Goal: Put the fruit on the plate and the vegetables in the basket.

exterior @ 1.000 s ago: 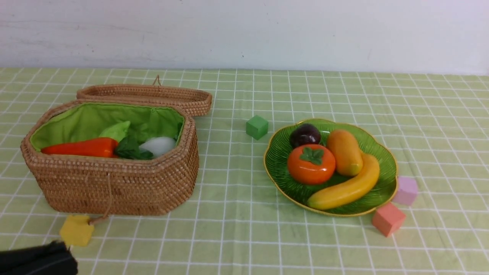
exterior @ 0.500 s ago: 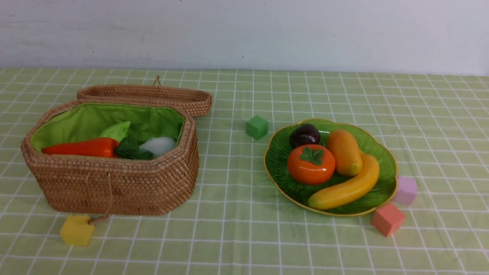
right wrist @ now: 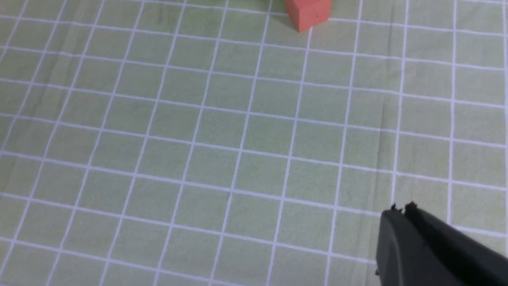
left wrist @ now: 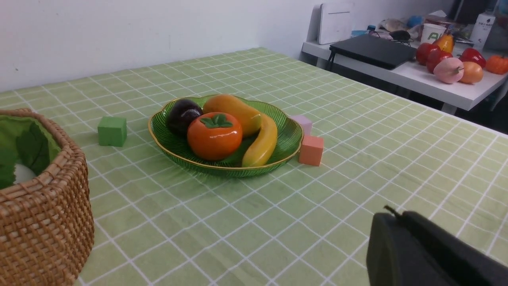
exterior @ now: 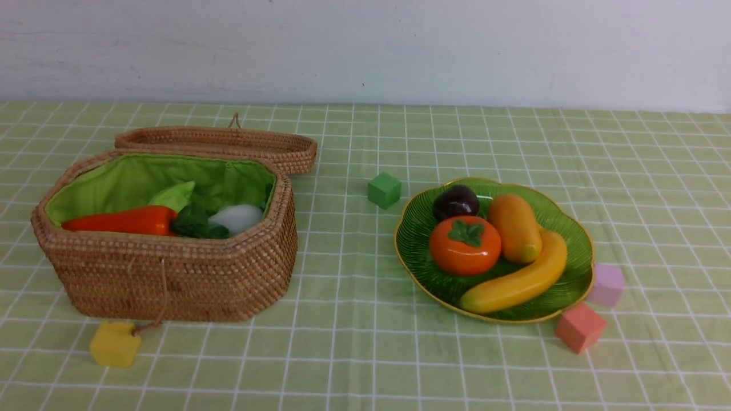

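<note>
Green checked cloth (exterior: 354, 319) covers the table, white wall behind. Basket (exterior: 171, 279) sits at the cloth's left side, lid (exterior: 217, 142) off and lying just behind it toward the far edge. Inside: carrot (exterior: 123, 220), radish (exterior: 234, 218) with dark leaves, pale green vegetable (exterior: 174, 195) partly showing; eggplant not visible, perhaps buried. Plate (exterior: 417, 240) sits right of centre holding banana (exterior: 519, 279), mango (exterior: 514, 228), persimmon (exterior: 465, 245) and mangosteen (exterior: 455, 201), all touching. Coloured cubes lie loose beside the plate; yellow cube (exterior: 114, 343) rests on the cloth before the basket.

Both arms are out of the front view. Left gripper (left wrist: 391, 216) hangs over bare cloth near the front edge, jaws together, nothing held. Right gripper (right wrist: 401, 208) likewise: closed, empty, over bare cloth near the red cube (right wrist: 308, 14).

Judgement: sorting looks finished, no food loose on the cloth. Next move calls only for parking the arms.
</note>
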You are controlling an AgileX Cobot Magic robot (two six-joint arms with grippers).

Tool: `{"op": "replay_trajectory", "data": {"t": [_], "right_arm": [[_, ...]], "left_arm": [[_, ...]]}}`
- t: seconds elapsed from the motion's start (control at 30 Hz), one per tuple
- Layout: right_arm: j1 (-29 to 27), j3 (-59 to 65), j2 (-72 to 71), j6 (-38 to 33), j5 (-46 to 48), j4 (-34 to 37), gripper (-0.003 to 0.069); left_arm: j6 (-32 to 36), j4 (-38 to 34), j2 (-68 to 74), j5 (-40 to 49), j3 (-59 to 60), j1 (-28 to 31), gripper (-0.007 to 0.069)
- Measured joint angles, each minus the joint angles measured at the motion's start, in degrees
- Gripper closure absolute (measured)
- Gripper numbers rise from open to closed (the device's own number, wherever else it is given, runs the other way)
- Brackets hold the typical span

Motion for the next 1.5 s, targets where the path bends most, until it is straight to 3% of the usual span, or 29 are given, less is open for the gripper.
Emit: {"op": "replay_trajectory", "data": {"t": [0.1,0.2,0.3,0.4,0.8,1.5], "right_arm": [[-1.17,5.17,-3.24,-0.89,-9.61,-4.88,0.0669],[-2.26,11.5,-6.7,-2.3,-19.9,-4.8,0.0674],[-3.53,26.21,-14.34,-3.03,-38.88,-4.38,0.0675],[-4.26,38.1,-19.04,-0.94,-48.57,-4.38,0.0675],[-4.59,40.5,-19.65,0.88,-47.69,-9.31,0.0671],[-4.59,40.5,-19.65,0.84,-47.69,-9.97,0.0656]], "left_arm": [[0.0,0.0,0.0,0.0,0.0,0.0,0.0638],[0.0,0.0,0.0,0.0,0.0,0.0,0.0638],[0.0,0.0,0.0,0.0,0.0,0.0,0.0638],[0.0,0.0,0.0,0.0,0.0,0.0,0.0638],[0.0,-0.1,-0.38,0.05,0.18,0.0,0.0632],[0.0,-0.1,-0.38,-0.13,0.29,0.0,0.062]]}}
